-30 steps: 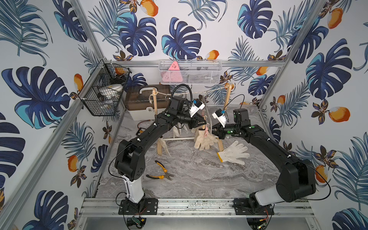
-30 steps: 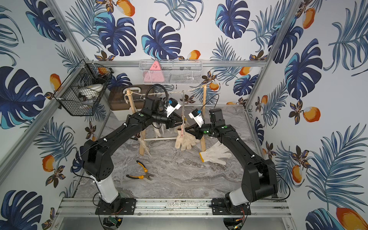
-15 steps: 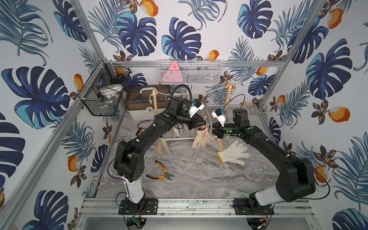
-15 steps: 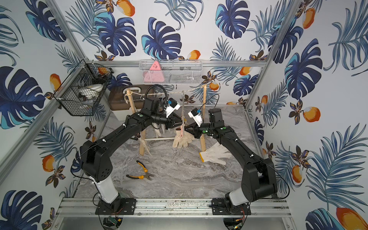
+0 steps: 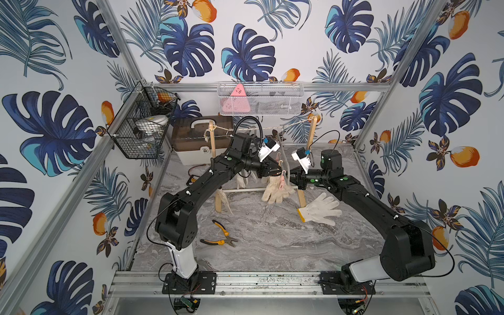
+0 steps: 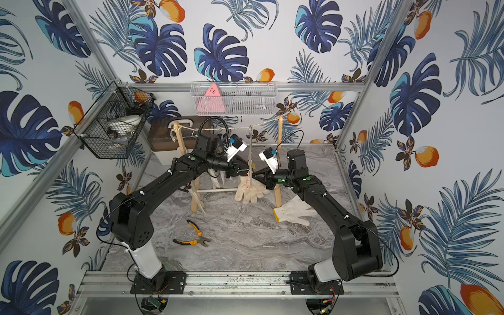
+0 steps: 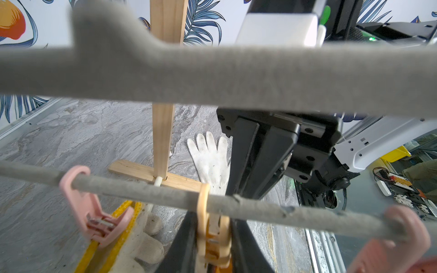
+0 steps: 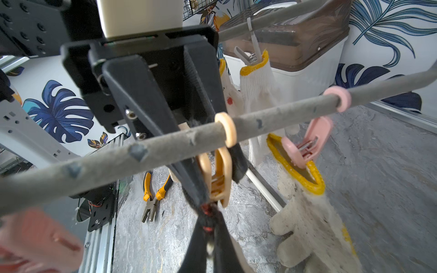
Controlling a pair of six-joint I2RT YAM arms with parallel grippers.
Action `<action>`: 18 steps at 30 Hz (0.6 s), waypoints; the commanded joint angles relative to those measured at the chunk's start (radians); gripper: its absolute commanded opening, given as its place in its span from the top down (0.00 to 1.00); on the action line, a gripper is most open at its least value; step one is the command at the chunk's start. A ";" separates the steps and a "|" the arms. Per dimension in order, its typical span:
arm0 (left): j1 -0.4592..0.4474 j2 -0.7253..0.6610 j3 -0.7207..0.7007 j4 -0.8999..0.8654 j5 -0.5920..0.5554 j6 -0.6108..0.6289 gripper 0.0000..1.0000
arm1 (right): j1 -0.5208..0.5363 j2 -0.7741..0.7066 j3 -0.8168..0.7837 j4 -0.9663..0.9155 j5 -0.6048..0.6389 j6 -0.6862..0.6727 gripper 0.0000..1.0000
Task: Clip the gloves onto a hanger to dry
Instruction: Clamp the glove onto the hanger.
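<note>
Gloves (image 5: 275,191) on hanger (image 8: 106,160), left gripper (image 5: 276,171) squeezing beige clip (image 8: 221,179), right gripper (image 5: 292,177) pinching cuff (image 8: 207,210)

On a grey flocked hanger bar (image 7: 142,192), a pink plastic clip (image 7: 94,219) holds a yellow-cuffed cream glove (image 7: 139,245) beside the beige clip (image 7: 203,212) the left gripper (image 7: 212,238) pinches.
</note>
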 commanded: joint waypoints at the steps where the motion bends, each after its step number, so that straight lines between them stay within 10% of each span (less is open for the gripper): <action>1: 0.003 -0.001 -0.001 -0.002 0.029 0.006 0.88 | 0.000 -0.011 -0.023 0.120 -0.004 0.065 1.00; 18: 0.010 -0.012 0.006 -0.010 -0.015 -0.003 0.53 | 0.000 -0.010 -0.063 0.190 0.001 0.111 0.99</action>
